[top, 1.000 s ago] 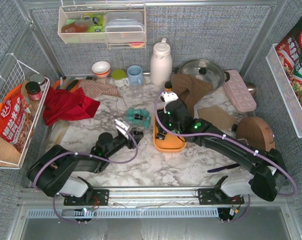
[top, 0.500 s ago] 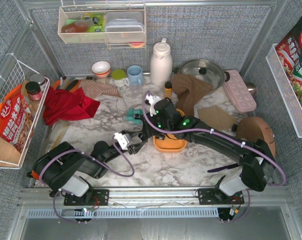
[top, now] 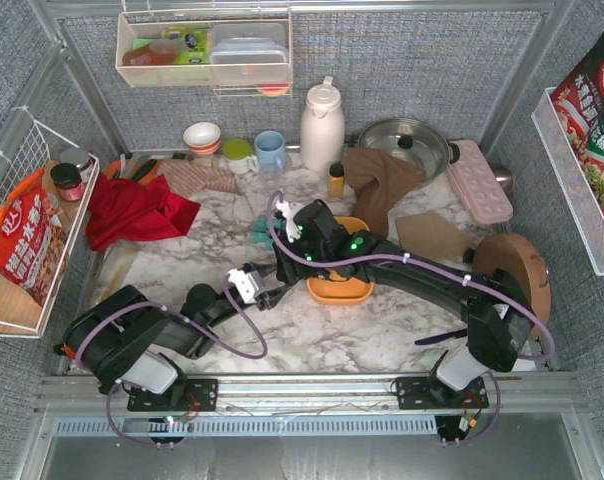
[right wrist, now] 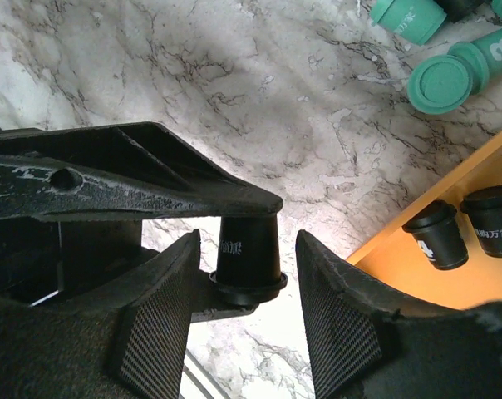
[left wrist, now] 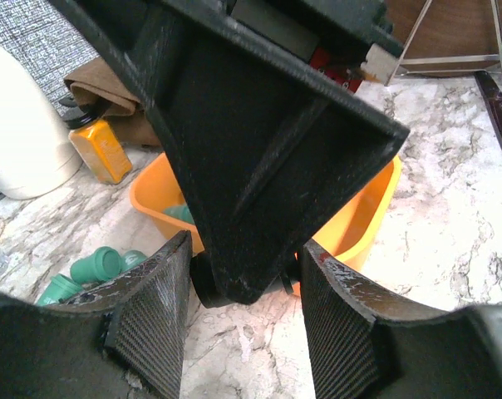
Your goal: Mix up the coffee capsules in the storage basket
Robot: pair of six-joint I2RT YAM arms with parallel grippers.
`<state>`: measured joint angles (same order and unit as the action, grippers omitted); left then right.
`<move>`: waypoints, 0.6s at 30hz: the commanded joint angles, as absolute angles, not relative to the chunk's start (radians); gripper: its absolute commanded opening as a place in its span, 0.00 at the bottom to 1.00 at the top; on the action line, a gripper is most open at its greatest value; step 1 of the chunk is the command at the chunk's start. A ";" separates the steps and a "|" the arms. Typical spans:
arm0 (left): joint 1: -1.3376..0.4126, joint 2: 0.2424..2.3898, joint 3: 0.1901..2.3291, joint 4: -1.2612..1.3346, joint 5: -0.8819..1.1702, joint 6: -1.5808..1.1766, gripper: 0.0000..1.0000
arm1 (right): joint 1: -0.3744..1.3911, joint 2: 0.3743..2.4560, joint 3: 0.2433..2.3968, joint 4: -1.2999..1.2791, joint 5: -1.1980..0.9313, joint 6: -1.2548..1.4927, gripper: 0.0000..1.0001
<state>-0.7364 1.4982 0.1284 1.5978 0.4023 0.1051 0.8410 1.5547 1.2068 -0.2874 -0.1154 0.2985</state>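
The orange storage basket (top: pixel 334 294) sits mid-table; it also shows in the left wrist view (left wrist: pixel 376 208) and the right wrist view (right wrist: pixel 450 287). Two black capsules (right wrist: pixel 438 237) stand in it, and a teal one (left wrist: pixel 180 214) lies inside. More teal capsules (top: pixel 263 231) lie on the marble left of it (right wrist: pixel 438 79). My left gripper (top: pixel 269 287) (left wrist: pixel 244 249) is shut end to end on a black capsule (right wrist: pixel 247 249), held above the table left of the basket. My right gripper (top: pixel 285 262) (right wrist: pixel 247 241) is open, its fingers on either side of that capsule without touching it.
An amber bottle (top: pixel 335 180), a white thermos (top: pixel 322 125) and a brown cloth (top: pixel 382 180) stand behind the basket. A red cloth (top: pixel 132 210) lies at the left. A pot (top: pixel 402 145) and a pink tray (top: pixel 479 180) are at the back right. A dark pen-like thing (top: pixel 447 335) lies near right.
My right gripper has swung left, from over the basket to around the left gripper's tips. My left gripper has shifted slightly right and nearer with the black capsule.
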 commanded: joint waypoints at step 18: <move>-0.744 1.484 0.123 1.654 0.356 0.117 0.97 | 0.851 1.578 1.241 -0.324 -0.097 0.278 0.20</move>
<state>-0.7441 1.4868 0.1234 1.5982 0.3874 0.1165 0.8497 1.5944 1.2388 -0.3218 -0.1272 0.2848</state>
